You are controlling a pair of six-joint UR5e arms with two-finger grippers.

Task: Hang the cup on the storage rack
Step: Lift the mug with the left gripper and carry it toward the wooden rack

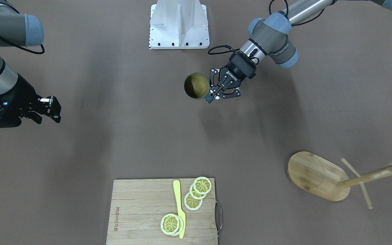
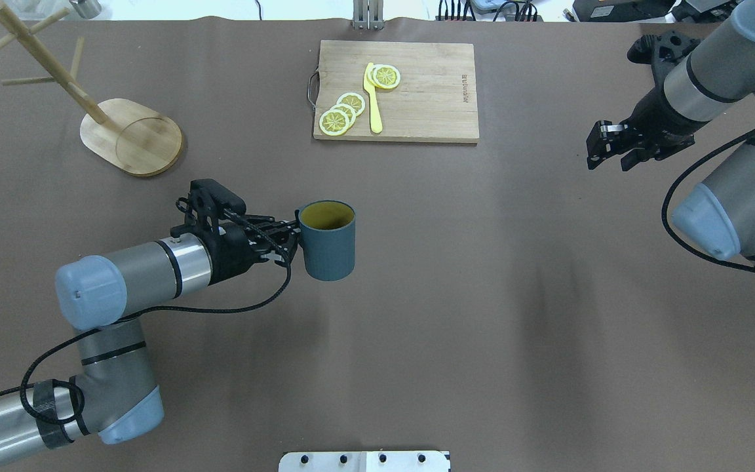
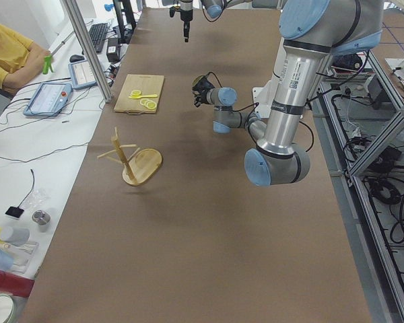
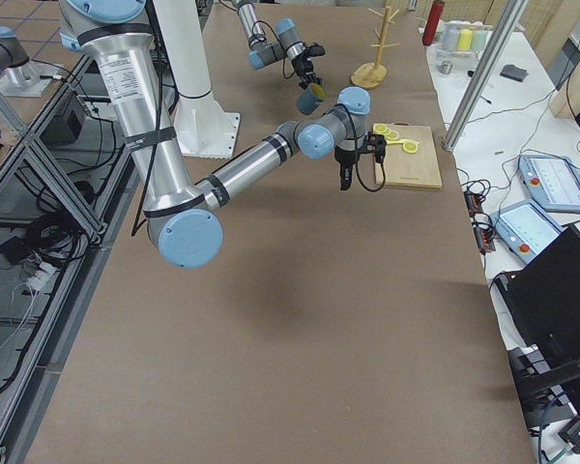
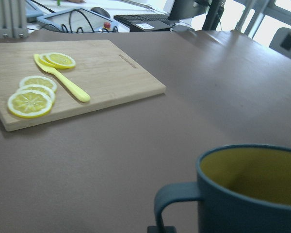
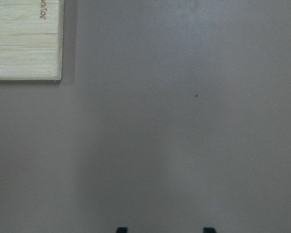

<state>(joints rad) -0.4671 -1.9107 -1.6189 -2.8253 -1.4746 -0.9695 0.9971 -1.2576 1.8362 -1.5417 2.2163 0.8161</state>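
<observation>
1. The left gripper (image 2: 289,248) is clamped on the handle of the cup (image 2: 329,241). Both fingertips show at the loop's lower end in the wrist view.
2. The cup is upright near mid-table, and its yellow inside holds nothing. Its base is clear of the table.
3. The right gripper (image 2: 610,160) hangs with its fingers spread and nothing between them, over bare table well off to the robot's right.
4. The rack (image 2: 132,137) stands upright at the table's far left with its pegs bare, well apart from the cup.
5. A board (image 2: 430,98) lies at the far edge. It carries overlapping lemon slices (image 2: 341,113) and a yellow knife (image 2: 373,98).
6. The table (image 2: 482,295) has a brown cover, and a white mount (image 1: 179,27) sits at the robot's edge.
7. Bottles (image 4: 459,39) stand beyond the left end. A person (image 3: 7,57) in yellow sits at a side bench among cables.
</observation>
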